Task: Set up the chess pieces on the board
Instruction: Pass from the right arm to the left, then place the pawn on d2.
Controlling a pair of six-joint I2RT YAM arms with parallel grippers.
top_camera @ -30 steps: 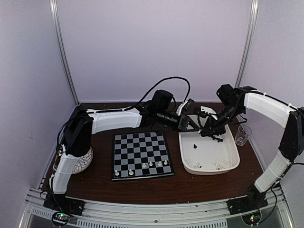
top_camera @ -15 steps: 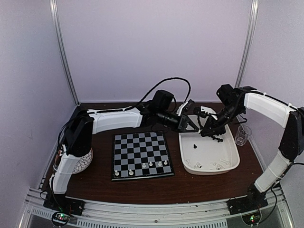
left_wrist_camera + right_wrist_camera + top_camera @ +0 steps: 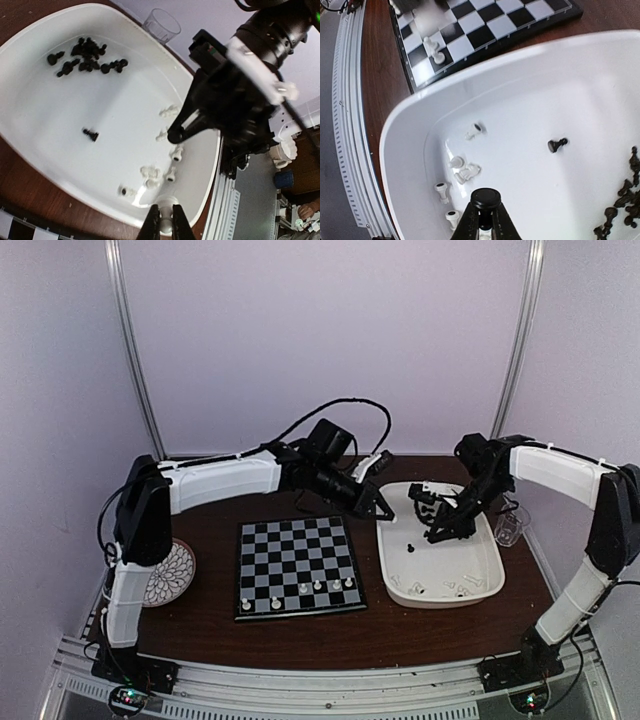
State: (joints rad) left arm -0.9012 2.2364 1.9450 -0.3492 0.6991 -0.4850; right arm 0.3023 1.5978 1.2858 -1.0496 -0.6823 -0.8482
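white pieces on the board: a short line of white pieces [image 3: 318, 586] stands along the near side of the board [image 3: 295, 540] — roughly six, spread over the two nearest ranks, upright as far as i can tell.
rest of the board: the middle and far ranks are bare, and no black piece stands on it.
left hand: the left hand [image 3: 165, 226] is clenched on one white piece [image 3: 166, 216], hanging above the tray's left rim, apart from the board.
right hand: the right hand [image 3: 484, 220] is clenched on what looks like a single black piece [image 3: 485, 198], held above the tray floor.
tray: the tray [image 3: 450, 560] lies just right of the board, with a cluster of black pieces [image 3: 87, 55] at its far end, a lone black one [image 3: 91, 134] mid-floor, and several loose white ones [image 3: 160, 172] at its near end.
around: a clear glass [image 3: 511, 525] sits right of the tray and a patterned plate [image 3: 172, 570] left of the board, all on the dark worktop [image 3: 300, 640].
progress: early — i judge well under a quarter done. most of the white set and every black piece has yet to reach the board.
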